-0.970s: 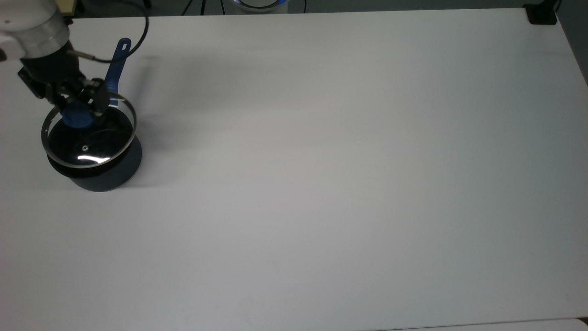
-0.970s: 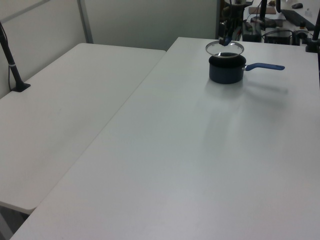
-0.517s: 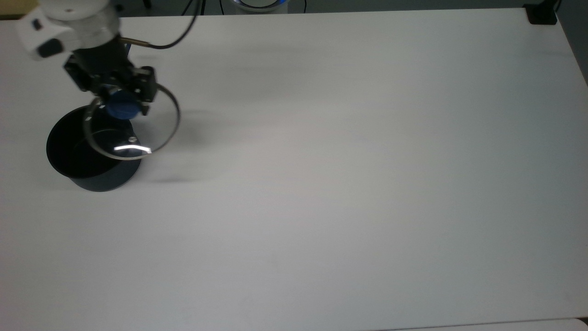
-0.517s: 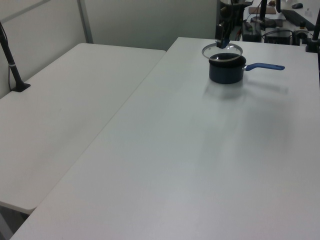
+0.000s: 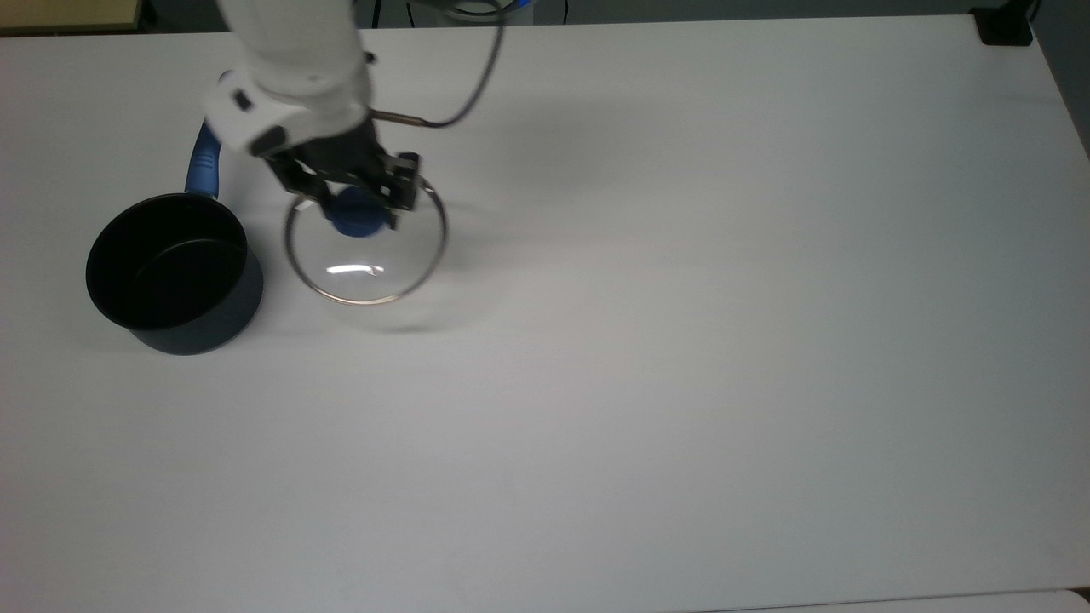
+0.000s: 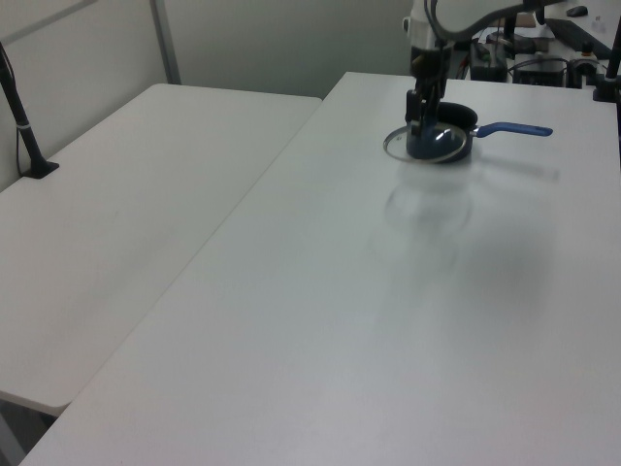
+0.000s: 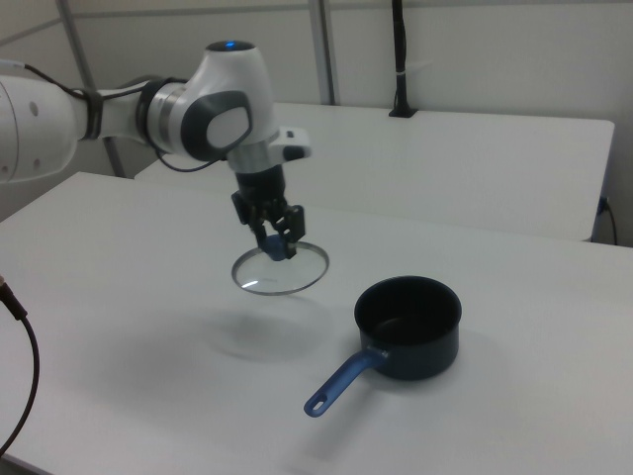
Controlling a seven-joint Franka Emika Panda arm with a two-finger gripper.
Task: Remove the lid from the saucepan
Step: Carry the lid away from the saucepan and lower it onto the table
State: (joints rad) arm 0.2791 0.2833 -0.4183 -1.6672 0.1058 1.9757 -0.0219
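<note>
hanging in the air beside the saucepan (image 5: pixel 174 271), the lid (image 5: pixel 366 253) is held up by its blue knob (image 5: pixel 356 214), which is clamped between the fingers of the gripper (image 5: pixel 358 197). a second ago the lid was lifted just over the saucepan. half a second ago it was still partly over the rim. now it has been carried fully clear, to the saucepan's right in the top view, with a gap between the two.

in the right view the lid (image 7: pixel 281 268) is seen floating above the table (image 7: pixel 148 396), with its shadow lying on the white top under it. the saucepan (image 7: pixel 409 325) is left open, and its black inside can be seen. its long blue handle (image 7: pixel 341 383) is pointed to the lower left. in the left view the lid (image 6: pixel 423 144) is seen in front of the saucepan (image 6: pixel 452 134).

the main part of the job looks done, since the lid is off. what seems to be left is for the lid to be set down on the table near the saucepan and let go. care would be needed there, as glass may slip or knock if it is dropped from a height.
</note>
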